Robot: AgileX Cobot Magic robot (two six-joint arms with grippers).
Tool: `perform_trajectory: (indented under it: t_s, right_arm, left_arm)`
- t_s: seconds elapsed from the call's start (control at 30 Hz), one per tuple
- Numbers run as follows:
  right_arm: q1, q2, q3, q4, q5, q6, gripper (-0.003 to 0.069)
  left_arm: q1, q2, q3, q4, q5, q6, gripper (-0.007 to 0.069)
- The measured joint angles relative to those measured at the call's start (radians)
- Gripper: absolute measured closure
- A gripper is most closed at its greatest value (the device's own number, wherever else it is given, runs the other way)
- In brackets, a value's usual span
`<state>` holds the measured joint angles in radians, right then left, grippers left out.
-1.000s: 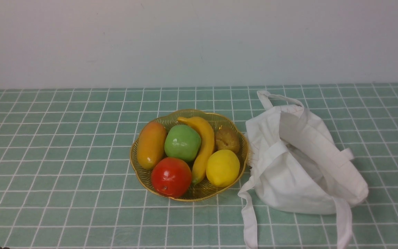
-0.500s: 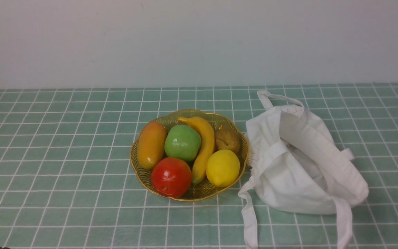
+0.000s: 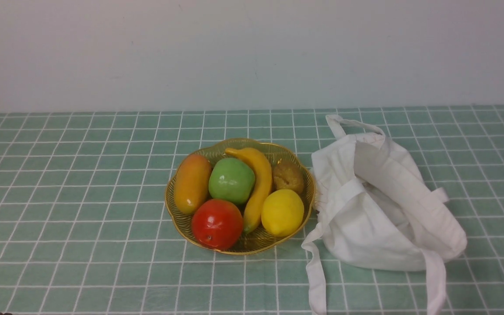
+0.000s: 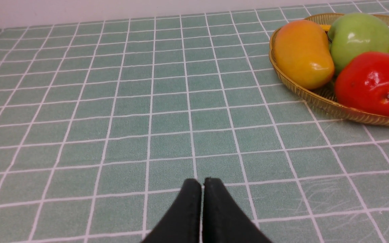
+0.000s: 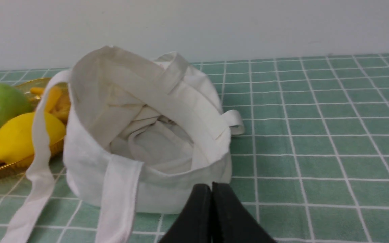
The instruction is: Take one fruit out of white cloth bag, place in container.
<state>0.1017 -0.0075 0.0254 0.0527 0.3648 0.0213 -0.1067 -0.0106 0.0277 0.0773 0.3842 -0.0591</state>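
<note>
You see a golden wire basket (image 3: 308, 205) holding a bright yellow lemon (image 3: 282, 212), green apple (image 3: 231, 180), red tomato (image 3: 217, 223) and orange-yellow mango (image 3: 192, 182); just beside the basket, a plain white bag (image 3: 379, 218) on green, white-gridded cloth (image 3: 68, 197).

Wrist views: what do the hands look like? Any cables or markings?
Left hand and right hand: each shows two matte black fingers, broad at the base, tapering to rounded tips. No cables or markings visible. The arms themselves are out of view.
</note>
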Motion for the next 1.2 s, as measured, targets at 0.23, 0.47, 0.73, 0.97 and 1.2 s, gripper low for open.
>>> perform_trajectory:
  t_s: [0.23, 0.47, 0.73, 0.97, 1.2]
  right_arm:
    - [0.01, 0.0, 0.0, 0.001, 0.002, 0.0, 0.0671]
    - [0.013, 0.0, 0.0, 0.001, 0.002, -0.002, 0.0671]
    - [0.013, 0.0, 0.0, 0.001, 0.002, -0.003, 0.0671]
    - [0.013, 0.0, 0.0, 0.001, 0.002, -0.003, 0.0671]
    - [0.013, 0.0, 0.0, 0.001, 0.002, -0.003, 0.0671]
  left_arm:
    - [0.0, 0.0, 0.0, 0.0, 0.0, 0.0, 0.0632]
    - [0.0, 0.0, 0.0, 0.0, 0.0, 0.0, 0.0632]
    - [0.0, 0.0, 0.0, 0.0, 0.0, 0.0, 0.0632]
    - [0.0, 0.0, 0.0, 0.0, 0.0, 0.0, 0.0632]
    - [0.0, 0.0, 0.0, 0.0, 0.0, 0.0, 0.0632]
